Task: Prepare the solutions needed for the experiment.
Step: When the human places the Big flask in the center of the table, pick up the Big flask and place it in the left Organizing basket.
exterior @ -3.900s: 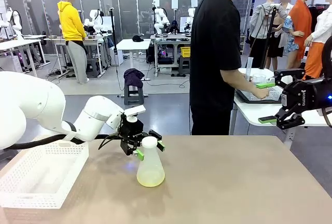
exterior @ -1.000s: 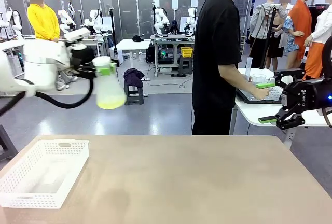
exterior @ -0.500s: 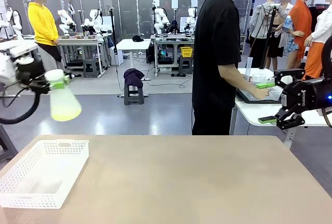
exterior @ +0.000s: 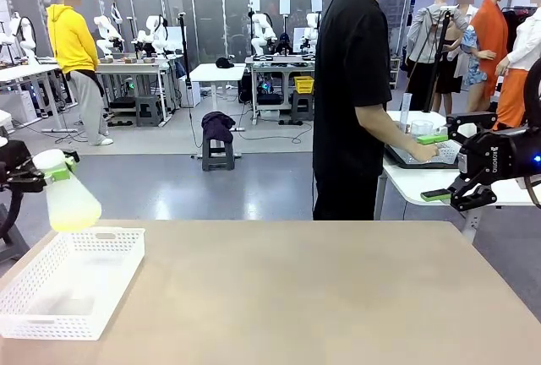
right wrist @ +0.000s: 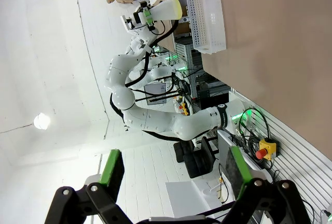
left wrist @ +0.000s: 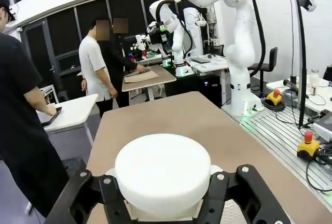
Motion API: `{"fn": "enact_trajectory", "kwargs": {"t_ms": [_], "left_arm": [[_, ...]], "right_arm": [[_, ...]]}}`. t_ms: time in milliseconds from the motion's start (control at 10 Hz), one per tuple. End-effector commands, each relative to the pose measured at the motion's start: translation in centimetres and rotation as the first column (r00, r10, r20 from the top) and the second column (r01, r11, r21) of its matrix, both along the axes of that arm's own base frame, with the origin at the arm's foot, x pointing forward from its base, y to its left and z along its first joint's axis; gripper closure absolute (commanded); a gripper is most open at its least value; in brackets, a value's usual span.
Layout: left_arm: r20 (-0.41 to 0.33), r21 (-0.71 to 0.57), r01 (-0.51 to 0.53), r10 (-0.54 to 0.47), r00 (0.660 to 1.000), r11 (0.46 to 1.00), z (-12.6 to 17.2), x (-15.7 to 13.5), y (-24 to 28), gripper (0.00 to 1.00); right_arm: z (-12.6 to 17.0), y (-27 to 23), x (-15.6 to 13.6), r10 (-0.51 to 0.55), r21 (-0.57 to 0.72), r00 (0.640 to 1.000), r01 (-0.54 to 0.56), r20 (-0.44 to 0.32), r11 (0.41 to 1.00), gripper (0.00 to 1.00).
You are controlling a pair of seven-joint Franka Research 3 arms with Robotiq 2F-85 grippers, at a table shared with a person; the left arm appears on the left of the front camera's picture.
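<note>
My left gripper (exterior: 51,171) is shut on the neck of a frosted conical flask (exterior: 68,200), which hangs in the air just above the far left corner of the white basket (exterior: 101,297). The solutions (exterior: 73,221) show as a shallow yellow-green layer in the flask's base. In the left wrist view the flask's white cap (left wrist: 162,172) sits between my black fingers (left wrist: 104,195). My right gripper (exterior: 456,192) hovers open past the table's right edge, its green pads (right wrist: 111,169) wide apart with nothing between them. From the right wrist view the flask (right wrist: 167,8) appears far off.
A person in black (exterior: 351,95) stands at the far side, hands on a tray on a white side table (exterior: 423,181). The tan table (exterior: 321,297) stretches to the right of the basket (right wrist: 207,19).
My left arm has carried the flask leftward and upward, from the table top to just above the basket's far corner. The right arm has not moved.
</note>
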State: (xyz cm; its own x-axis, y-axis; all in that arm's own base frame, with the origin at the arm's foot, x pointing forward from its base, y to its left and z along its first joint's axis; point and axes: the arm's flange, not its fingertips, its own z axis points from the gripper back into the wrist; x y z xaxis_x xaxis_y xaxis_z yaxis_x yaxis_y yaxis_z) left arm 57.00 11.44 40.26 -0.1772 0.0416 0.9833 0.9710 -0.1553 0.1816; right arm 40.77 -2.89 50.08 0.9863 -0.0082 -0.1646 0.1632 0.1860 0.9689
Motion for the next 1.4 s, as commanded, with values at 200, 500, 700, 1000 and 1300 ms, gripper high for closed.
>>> {"fn": "enact_trajectory", "kwargs": {"t_ms": [200, 500, 700, 1000, 1300], "left_arm": [[-0.018, -0.007, -0.006, 0.006, 1.000, 1.000, -0.8, -0.4, 0.1, 1.00], [-0.037, -0.010, -0.005, 0.005, 0.999, 1.000, -1.6, -0.4, 0.2, 0.78], [-0.055, 0.051, -0.009, 0.011, 0.998, 0.999, -4.4, 0.2, -1.4, 0.78], [-0.074, 0.095, 0.013, -0.006, 0.997, 0.995, -7.3, 0.0, -2.7, 0.78], [-0.108, 0.120, 0.061, -0.048, 0.993, 0.991, -9.6, -0.4, -3.3, 0.78]], "right_arm": [[0.1, 0.0, -0.1, -0.006, -0.003, 1.000, 0.006, 0.008, 1.000, 0.00], [0.1, 0.0, -0.1, -0.006, -0.003, 1.000, 0.006, 0.008, 1.000, 0.00], [0.1, 0.0, -0.1, -0.006, -0.003, 1.000, 0.006, 0.008, 1.000, 0.00], [0.1, 0.0, -0.1, -0.006, -0.003, 1.000, 0.006, 0.008, 1.000, 0.00], [0.1, 0.0, -0.1, -0.006, -0.003, 1.000, 0.006, 0.008, 1.000, 0.00]]}}
